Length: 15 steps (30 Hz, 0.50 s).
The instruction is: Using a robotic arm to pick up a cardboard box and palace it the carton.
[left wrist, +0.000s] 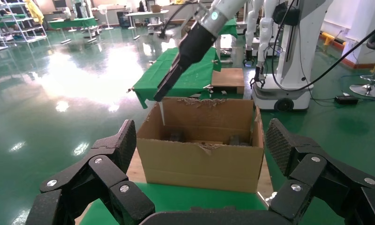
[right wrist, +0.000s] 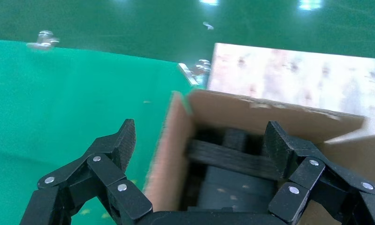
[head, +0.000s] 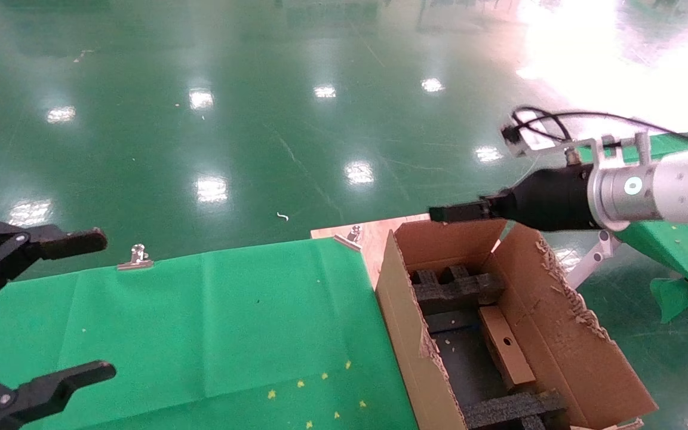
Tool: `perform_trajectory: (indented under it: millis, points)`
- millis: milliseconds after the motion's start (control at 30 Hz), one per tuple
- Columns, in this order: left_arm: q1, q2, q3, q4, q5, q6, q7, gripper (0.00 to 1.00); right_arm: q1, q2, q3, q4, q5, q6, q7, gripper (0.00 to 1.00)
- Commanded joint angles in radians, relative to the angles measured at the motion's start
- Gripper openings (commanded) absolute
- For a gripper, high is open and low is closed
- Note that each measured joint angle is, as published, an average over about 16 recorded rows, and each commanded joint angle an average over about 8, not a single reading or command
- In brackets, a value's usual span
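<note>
The carton (head: 565, 322) stands open at the right end of the green table, with ragged flaps and black foam inserts (head: 457, 292) inside. The small cardboard box (head: 505, 349) with a round hole lies inside it, along the right wall. My right gripper (head: 442, 213), on the white arm (head: 666, 188), hovers over the carton's far edge, open and empty. In the right wrist view it (right wrist: 202, 140) spans the carton's wall (right wrist: 166, 159) and foam (right wrist: 232, 157). My left gripper (head: 104, 304) is open and empty at the far left. Its wrist view (left wrist: 202, 140) faces the carton (left wrist: 204, 164).
A green cloth (head: 200, 334) covers the table, held by metal clips (head: 136, 258). The carton sits on a wooden board (head: 374, 236). A second green-covered table (head: 678, 245) lies at the right. A white robot base (left wrist: 288, 70) stands beyond the carton in the left wrist view.
</note>
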Motion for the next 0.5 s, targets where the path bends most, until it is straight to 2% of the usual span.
perform_trajectory:
  millis: [33, 500]
  points:
    - [0.000, 0.000, 0.000, 0.000, 0.000, 0.000, 0.000, 1.00, -0.015, -0.003, 0.020, -0.001, 0.007, -0.010, -0.017, 1.00]
    - [0.000, 0.000, 0.000, 0.000, 0.000, 0.000, 0.000, 1.00, -0.260, -0.050, 0.373, -0.018, 0.144, -0.190, -0.325, 1.00]
